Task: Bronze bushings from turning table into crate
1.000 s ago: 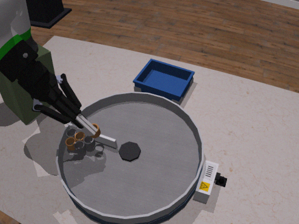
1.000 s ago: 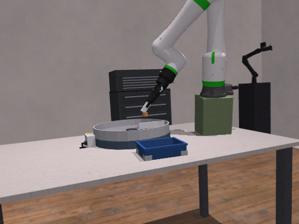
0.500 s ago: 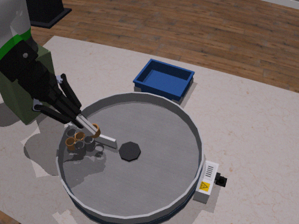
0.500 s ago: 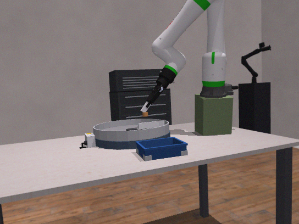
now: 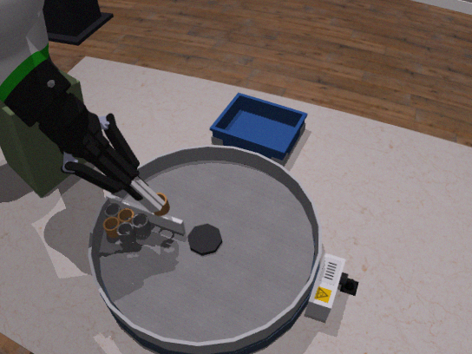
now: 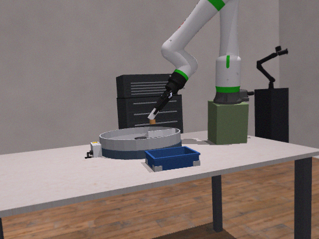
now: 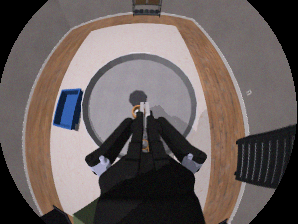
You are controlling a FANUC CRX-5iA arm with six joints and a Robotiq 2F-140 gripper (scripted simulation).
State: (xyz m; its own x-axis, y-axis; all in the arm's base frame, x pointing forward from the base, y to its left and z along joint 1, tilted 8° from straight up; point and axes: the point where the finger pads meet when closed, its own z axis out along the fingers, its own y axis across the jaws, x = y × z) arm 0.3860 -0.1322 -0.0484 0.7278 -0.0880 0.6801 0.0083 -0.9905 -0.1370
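You've got a bronze bushing (image 5: 163, 209) (image 6: 152, 122) (image 7: 133, 111) up in the end effector (image 5: 160, 205) (image 6: 151, 116) (image 7: 144, 107), fingers nearly together and pinching it by one side of its thin wall; most of the ring sticks out to the side of the tips. That grip suits a crowded pick, since it needs little finger room between neighbors. It also leaves the part off-center, so I'd expect it to pivot if you bump it. On the turning table (image 5: 243, 282) (image 6: 126, 144) (image 7: 165, 85), two more bronze ones, a left bronze bushing (image 5: 111, 233) and an inner bronze bushing (image 5: 126, 215), stand packed with three steel bushings (image 5: 140, 228) between the rim and the guide bar (image 5: 173, 222) (image 6: 158, 133); the bar is probably there to gather them. Your arm (image 5: 22, 48) (image 6: 187, 26) reaches out from its green pedestal (image 5: 26, 160) (image 6: 230, 126) and comes down at a slant, tips above the rim in the exterior view. The crate (image 5: 249, 140) (image 6: 173, 162) (image 7: 67, 110) sits beside the table on the counter (image 5: 390, 217) (image 6: 88, 176) (image 7: 135, 42), no bushing visible inside. Next you should carry across high, lower close to the crate floor, then release gently so it doesn't roll.

Top view, against both earlier pictures: the gripper (image 5: 160, 203) (image 6: 150, 118) (image 7: 144, 107), with the bronze bushing (image 5: 164, 209) (image 6: 152, 122) (image 7: 133, 111) at its fingertips, displaced slightly rightward, towards the blue crate's side; its shadow (image 5: 65, 234) likewise shifted right. Exterior view: both displaced slightly left
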